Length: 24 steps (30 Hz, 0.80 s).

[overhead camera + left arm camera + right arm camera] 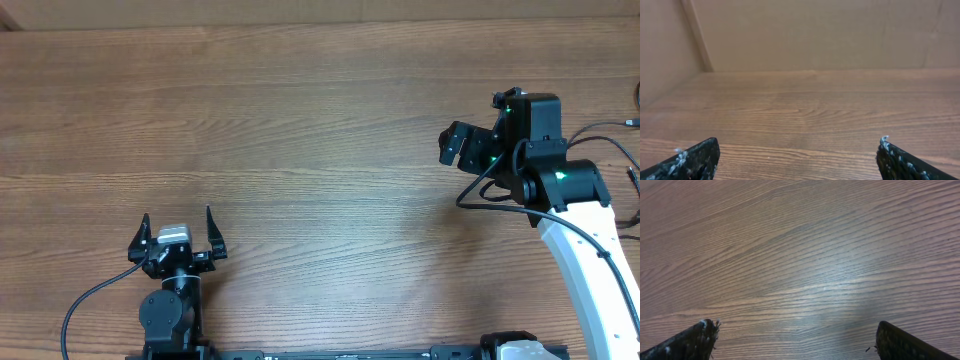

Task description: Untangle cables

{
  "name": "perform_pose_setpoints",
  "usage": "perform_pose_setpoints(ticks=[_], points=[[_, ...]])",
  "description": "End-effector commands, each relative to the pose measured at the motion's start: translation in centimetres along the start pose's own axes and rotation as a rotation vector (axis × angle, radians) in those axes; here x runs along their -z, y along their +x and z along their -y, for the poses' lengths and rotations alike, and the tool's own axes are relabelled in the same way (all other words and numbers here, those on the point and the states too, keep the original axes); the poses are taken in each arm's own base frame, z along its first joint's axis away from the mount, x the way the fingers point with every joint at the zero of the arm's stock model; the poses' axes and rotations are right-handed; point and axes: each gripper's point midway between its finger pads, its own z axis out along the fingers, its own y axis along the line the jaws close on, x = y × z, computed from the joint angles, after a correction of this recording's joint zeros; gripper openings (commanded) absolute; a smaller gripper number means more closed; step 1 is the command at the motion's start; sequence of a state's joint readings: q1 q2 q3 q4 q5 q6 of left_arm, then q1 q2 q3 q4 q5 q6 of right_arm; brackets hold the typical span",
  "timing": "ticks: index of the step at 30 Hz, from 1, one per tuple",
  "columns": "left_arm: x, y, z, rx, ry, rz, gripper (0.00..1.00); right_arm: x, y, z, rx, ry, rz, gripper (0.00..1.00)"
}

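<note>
Both hands are standing wide and empty. The left gripper [178,216] is raised by my edge, and the right gripper [447,146] is facing bare table [320,110]. The cables [612,124] are showing only as thin cords at the far right edge, behind the right arm and partly cut off. I'm judging the right arm needs turning toward them slowly, aiming for a loose plug end.

Cables [631,173]: I see only thin ends at the overhead view's right edge; the rest is cut off, too small to count.
Left end effector [798,145]: bottom edge of its wrist view crops both fingers.
Right end effector [796,330]: cropped likewise.
</note>
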State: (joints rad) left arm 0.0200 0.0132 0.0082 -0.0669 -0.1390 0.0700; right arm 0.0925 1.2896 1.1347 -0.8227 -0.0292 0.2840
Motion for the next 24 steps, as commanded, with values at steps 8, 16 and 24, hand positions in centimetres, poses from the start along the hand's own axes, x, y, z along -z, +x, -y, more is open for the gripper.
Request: perform_pose_setpoints(ticks=[8,16,24], points=[[0.05,-0.01,0.73,0.037,0.042,0.004,1.00,0.03,-0.06,-0.19,0.003,-0.006,0.005,1.00],[0.06,-0.02,0.97,0.051,0.056,0.004,0.99,0.03,-0.06,-0.19,0.003,-0.006,0.005,1.00],[0.06,-0.02,0.96,0.051,0.055,0.004,1.00,0.03,-0.05,-0.20,0.003,-0.006,0.005,1.00]])
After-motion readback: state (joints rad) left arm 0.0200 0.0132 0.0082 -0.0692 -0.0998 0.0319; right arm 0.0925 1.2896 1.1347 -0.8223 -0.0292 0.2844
